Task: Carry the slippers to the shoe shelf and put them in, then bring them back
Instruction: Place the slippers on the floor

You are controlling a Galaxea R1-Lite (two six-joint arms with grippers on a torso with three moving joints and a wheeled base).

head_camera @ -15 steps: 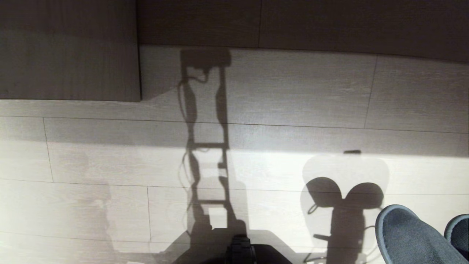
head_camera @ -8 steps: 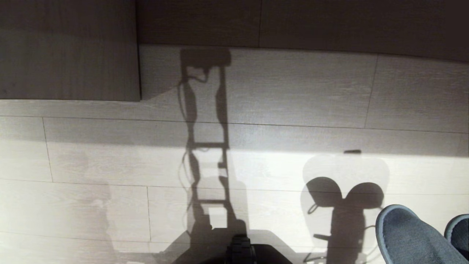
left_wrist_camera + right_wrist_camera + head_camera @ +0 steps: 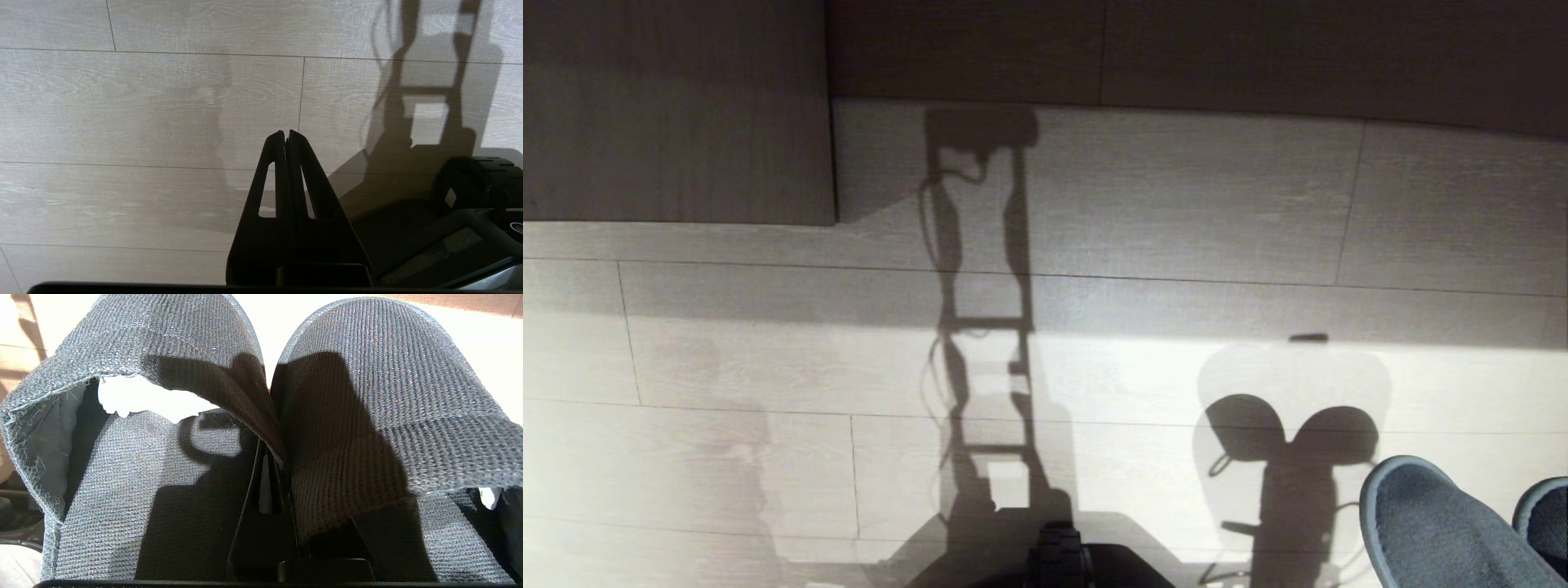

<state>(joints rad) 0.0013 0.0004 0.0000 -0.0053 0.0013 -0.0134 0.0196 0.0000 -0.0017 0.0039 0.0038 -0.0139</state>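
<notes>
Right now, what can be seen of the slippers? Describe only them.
The slippers are a matching pair in dark grey knitted fabric with rounded closed toes and a lighter bound edge. In the right wrist view they sit side by side, toes pointing away, their inner upper edges pinched together in the shut jaws of the right gripper. White stuffing shows inside the openings. The head view shows the two toes at the lower right corner, raised above the pale plank floor, casting a twin rounded shadow.

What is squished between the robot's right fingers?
In the right wrist view, the right gripper pinches the inner fabric edges of both slippers together.
</notes>
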